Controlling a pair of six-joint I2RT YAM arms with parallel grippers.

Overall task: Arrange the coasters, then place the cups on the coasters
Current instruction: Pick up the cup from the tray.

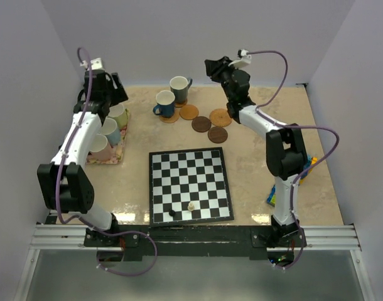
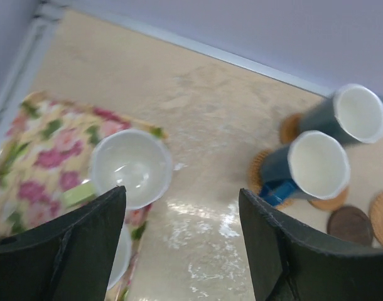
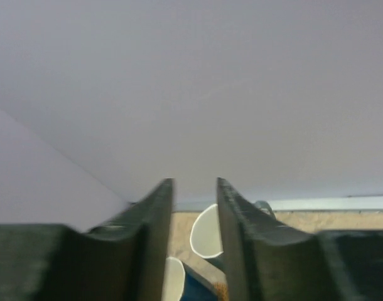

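Beige table point(image 1: 260, 182), left arm point(image 1: 81, 138) partly hiding cups point(image 1: 112, 132) on floral mat point(image 1: 113, 157).

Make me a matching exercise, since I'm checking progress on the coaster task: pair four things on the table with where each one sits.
Things:
1. dark blue cup
2. pale green cup
3. dark coaster closest to the chessboard
4. white chess piece

Places:
A. on the chessboard
B. on the floral mat
C. on a tan coaster
D. bare on the table, no cup on it

Pairs: 1-C, 2-B, 3-D, 4-A
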